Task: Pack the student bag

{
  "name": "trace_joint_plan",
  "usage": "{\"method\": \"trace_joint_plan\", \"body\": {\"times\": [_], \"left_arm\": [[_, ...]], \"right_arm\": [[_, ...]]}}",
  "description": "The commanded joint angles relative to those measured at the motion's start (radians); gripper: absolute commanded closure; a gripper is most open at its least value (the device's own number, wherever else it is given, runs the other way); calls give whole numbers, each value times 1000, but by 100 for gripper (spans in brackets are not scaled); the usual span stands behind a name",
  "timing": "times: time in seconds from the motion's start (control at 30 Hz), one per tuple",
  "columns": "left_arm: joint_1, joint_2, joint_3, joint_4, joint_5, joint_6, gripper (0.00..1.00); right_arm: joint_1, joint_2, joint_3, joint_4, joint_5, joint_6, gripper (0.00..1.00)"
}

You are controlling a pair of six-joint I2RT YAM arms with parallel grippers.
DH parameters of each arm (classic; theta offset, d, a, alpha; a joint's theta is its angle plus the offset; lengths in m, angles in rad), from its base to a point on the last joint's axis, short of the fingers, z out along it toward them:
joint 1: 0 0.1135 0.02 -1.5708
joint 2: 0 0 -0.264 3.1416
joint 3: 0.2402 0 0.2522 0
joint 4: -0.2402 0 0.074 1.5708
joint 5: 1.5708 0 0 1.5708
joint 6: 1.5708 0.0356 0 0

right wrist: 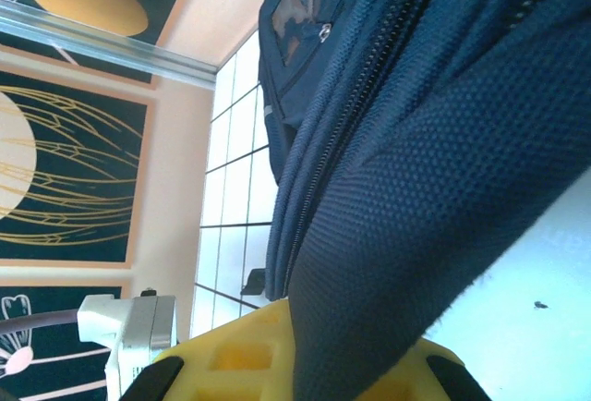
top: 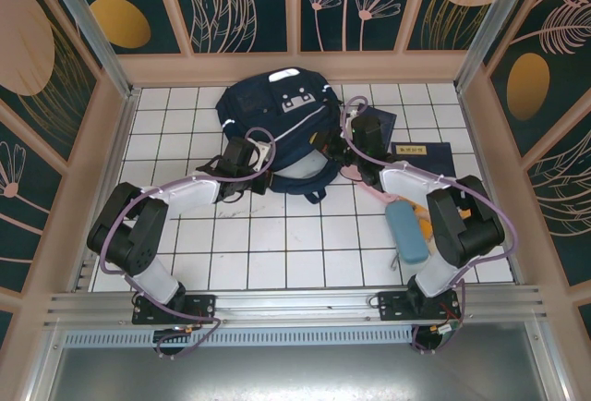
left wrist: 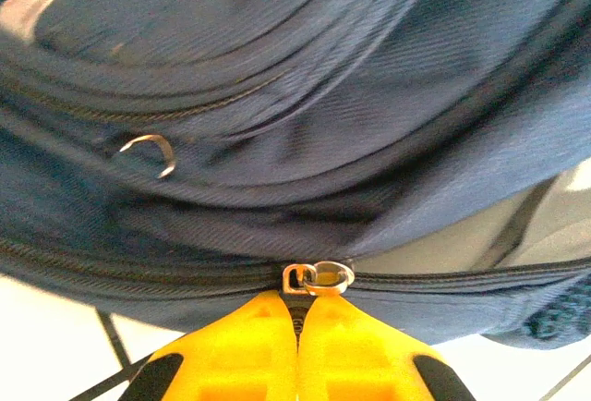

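The student bag [top: 277, 110] is a dark navy backpack lying at the back middle of the tiled table. My left gripper [top: 251, 156] is at the bag's near left edge. In the left wrist view its yellow fingers [left wrist: 240, 346] are shut on the dark zipper pull, just below the metal slider ring [left wrist: 317, 278] on the bag's zip line [left wrist: 138, 276]. My right gripper [top: 334, 147] is at the bag's near right side. In the right wrist view it [right wrist: 309, 327] is shut on a band of navy bag fabric [right wrist: 416, 198] that runs up between its fingers.
A navy booklet with yellow print [top: 420, 154] and another dark booklet [top: 379, 124] lie right of the bag. A light blue case [top: 406, 232] and an orange item [top: 425, 221] lie near the right arm. A pink item [top: 355, 172] sits under the right wrist. Patterned walls enclose the table.
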Motion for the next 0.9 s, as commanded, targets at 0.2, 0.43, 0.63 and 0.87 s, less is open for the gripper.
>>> {"method": "trace_joint_plan", "body": {"times": [0.2, 0.43, 0.63, 0.87], "left_arm": [[31, -14, 45, -159, -305, -128, 100], [106, 40, 136, -208, -427, -239, 100], [115, 60, 218, -281, -441, -304, 62], [116, -89, 184, -305, -359, -268, 28]], "right_arm": [[-24, -93, 61, -29, 134, -59, 96], [-14, -57, 80, 51, -13, -55, 95], [14, -9, 112, 85, -86, -37, 95], [22, 6, 145, 49, -126, -31, 95]]}}
